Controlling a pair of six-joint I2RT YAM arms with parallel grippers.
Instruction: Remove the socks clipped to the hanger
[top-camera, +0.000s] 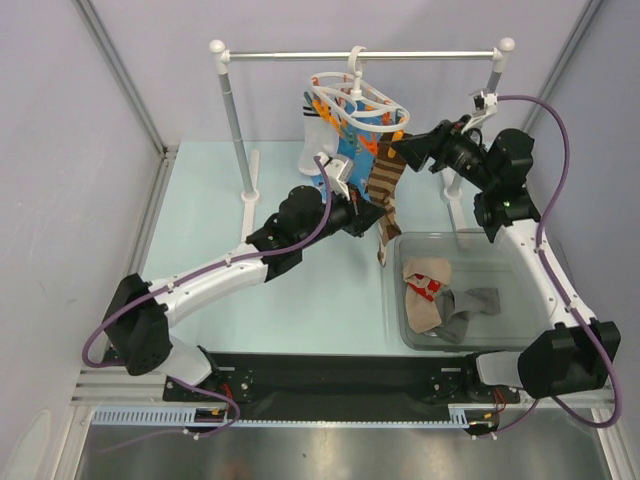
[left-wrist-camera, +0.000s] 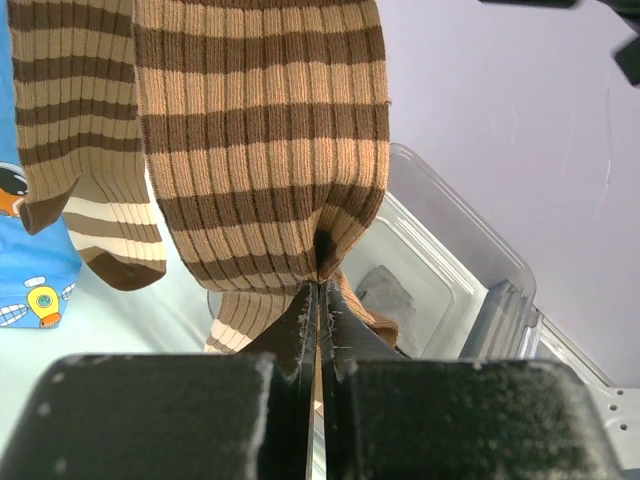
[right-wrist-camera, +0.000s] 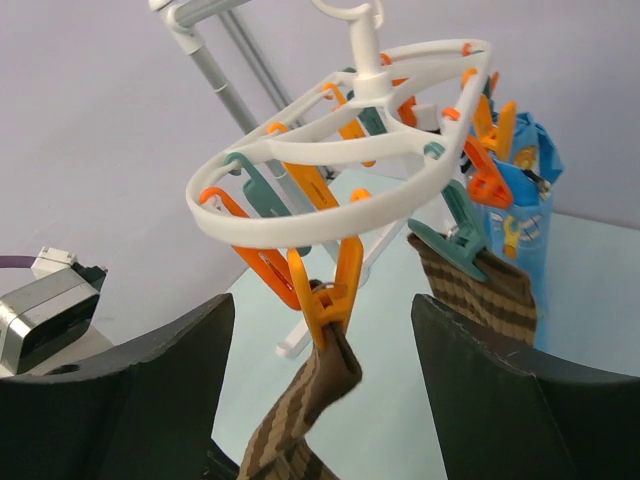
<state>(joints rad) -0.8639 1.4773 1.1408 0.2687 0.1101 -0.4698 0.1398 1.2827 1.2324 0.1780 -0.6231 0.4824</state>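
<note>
The white oval hanger (top-camera: 358, 100) hangs by its hook from the rail. A brown-and-cream striped sock (top-camera: 383, 200) hangs from an orange clip (right-wrist-camera: 330, 290) on its near side. My left gripper (top-camera: 367, 217) is shut on the lower part of this sock (left-wrist-camera: 260, 150), its jaws pinched together at the fabric (left-wrist-camera: 320, 285). My right gripper (right-wrist-camera: 320, 325) is open, one finger on each side of the orange clip, not touching it; it also shows in the top view (top-camera: 402, 152). A second striped sock (right-wrist-camera: 490, 290) hangs from a teal clip (right-wrist-camera: 455, 240). A white sock with black stripes (top-camera: 312, 125) hangs at the left.
A clear plastic bin (top-camera: 520, 250) at the right holds a beige sock with red marks (top-camera: 425, 280) and a grey sock (top-camera: 472, 302). A blue cartoon-print cloth (top-camera: 350, 150) hangs on the hanger too. The silver rail (top-camera: 300, 56) stands on white-capped posts at the back.
</note>
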